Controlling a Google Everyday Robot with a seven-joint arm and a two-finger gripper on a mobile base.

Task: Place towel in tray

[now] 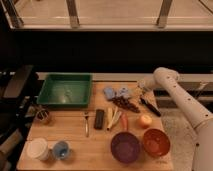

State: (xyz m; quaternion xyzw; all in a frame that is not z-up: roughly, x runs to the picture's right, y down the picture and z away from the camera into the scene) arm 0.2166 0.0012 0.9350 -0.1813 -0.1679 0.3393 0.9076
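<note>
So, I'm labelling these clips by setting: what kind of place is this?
Likely a mock kitchen bench: wooden table, purple bowl, carrot, green tray. The gripper is near the blue towel.

A light wooden worktop [95, 150] stands before a wide dark wall band [100, 50]. Above this band runs a bright, pale strip crossed by upright metal posts [73, 12]. A pale ledge [120, 76] runs along behind the worktop. Dark furniture [17, 90] crowds the left side, and speckled grey floor [180, 135] shows at the right. The gripper [140, 89] hangs over the worktop's right rear part.
</note>
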